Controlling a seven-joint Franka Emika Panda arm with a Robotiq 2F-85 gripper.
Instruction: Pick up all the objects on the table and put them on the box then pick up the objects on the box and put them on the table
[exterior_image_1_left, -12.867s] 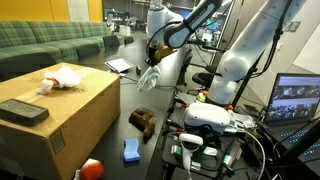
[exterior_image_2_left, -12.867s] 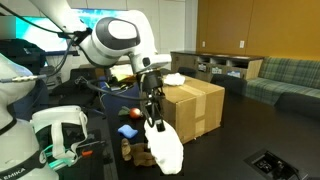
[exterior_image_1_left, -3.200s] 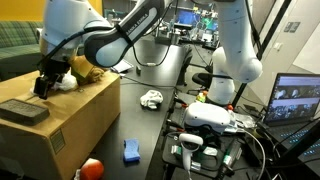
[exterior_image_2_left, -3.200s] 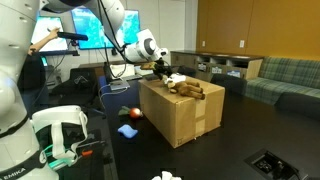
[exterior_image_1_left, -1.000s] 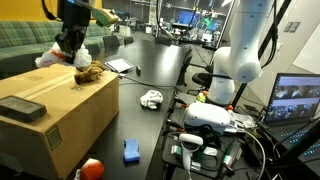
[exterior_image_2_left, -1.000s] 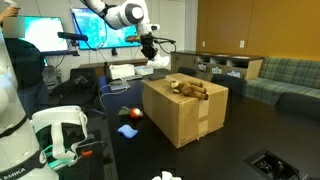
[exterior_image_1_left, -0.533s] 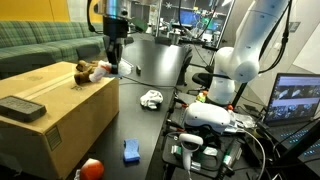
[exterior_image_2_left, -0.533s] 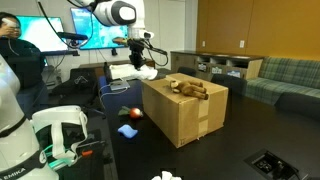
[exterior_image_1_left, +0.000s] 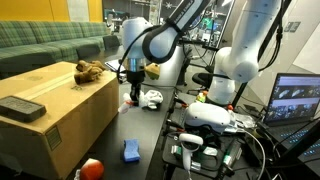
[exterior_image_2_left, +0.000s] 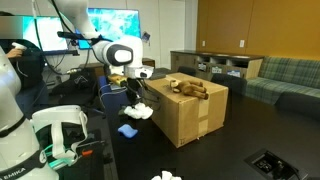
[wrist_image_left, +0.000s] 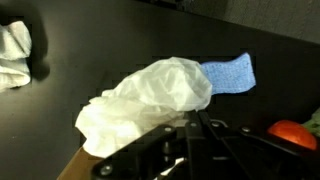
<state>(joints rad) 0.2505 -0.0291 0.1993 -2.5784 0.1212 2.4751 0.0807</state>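
Wrist view: gripper (wrist_image_left: 190, 140) comes in from the bottom edge, fingers clamped tight on a white crumpled bundle (wrist_image_left: 150, 100) that bulges out past them. Black table (wrist_image_left: 110, 25) lies underneath. Blue sponge (wrist_image_left: 228, 72) lies flat on the table just behind the bundle, one end hidden by it. Orange ball (wrist_image_left: 290, 135) sits at the right edge, near the sponge and not touching it. A second white lump (wrist_image_left: 14, 50) at the left edge is blurred and well apart from the bundle.

In an exterior view the arm bends down next to the box (exterior_image_1_left: 60, 125), with the gripper (exterior_image_1_left: 135, 97) by the box's side, over the table (exterior_image_1_left: 150, 135). Box top carries a brown plush toy (exterior_image_1_left: 90, 70) near the far corner and a flat black slab (exterior_image_1_left: 22, 110) toward the near end. White lump (exterior_image_1_left: 152, 99) rests on the table well apart from the gripper. The held bundle shows at the fingertips, on the side toward the box. Blue sponge (exterior_image_1_left: 131, 150) and orange ball (exterior_image_1_left: 92, 168) lie on the table nearer the camera, the ball close to the box.

In an exterior view the gripper (exterior_image_2_left: 135, 100) points down beside the box (exterior_image_2_left: 195, 120), which stands on the table (exterior_image_2_left: 105, 155). White crumpled bundle (exterior_image_2_left: 141, 110) hangs from the closed fingers, well above the table. Blue sponge (exterior_image_2_left: 128, 131) lies below it. Brown plush toy (exterior_image_2_left: 190, 88) lies on the box top.
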